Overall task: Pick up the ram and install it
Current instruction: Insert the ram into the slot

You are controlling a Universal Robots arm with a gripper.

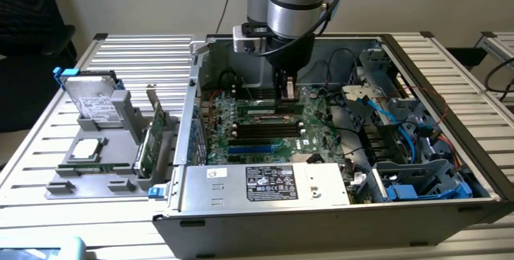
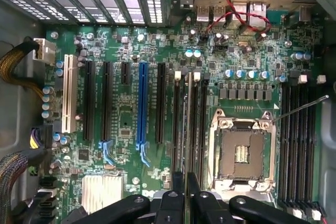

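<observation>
At the exterior view's left, on the slatted table (image 1: 32,170), you had the grey fixture (image 1: 88,185) with a hard drive (image 1: 95,100) standing at its back, a processor chip (image 1: 86,147) lying flat in front of that, and the wider expansion card (image 1: 154,136) upright on the side nearest the computer case (image 1: 321,224). Toward the middle, the case lay open, with its power supply (image 1: 265,183) along the near wall and the green motherboard (image 1: 241,145) behind it. Your arm (image 1: 293,1) hung straight down into the case, and the gripper (image 1: 287,94) stood low over the board. From the wrist camera you could see the gripper (image 2: 184,198) clenched on the ram (image 2: 185,129): the two fingers (image 2: 173,205) sat close together, with the stick's thin edge running out from between them. The ram stood on edge, lined up along the black memory slots (image 2: 202,124), which lay between the long expansion slots, among them a blue slot (image 2: 140,103), and the open processor socket (image 2: 241,150). Whether it touched a slot or hung just above one, you could not tell. Further toward the exterior view's right, blue cables (image 1: 401,133) ran across the case to a grey drive cage (image 1: 418,179) in the near corner
</observation>
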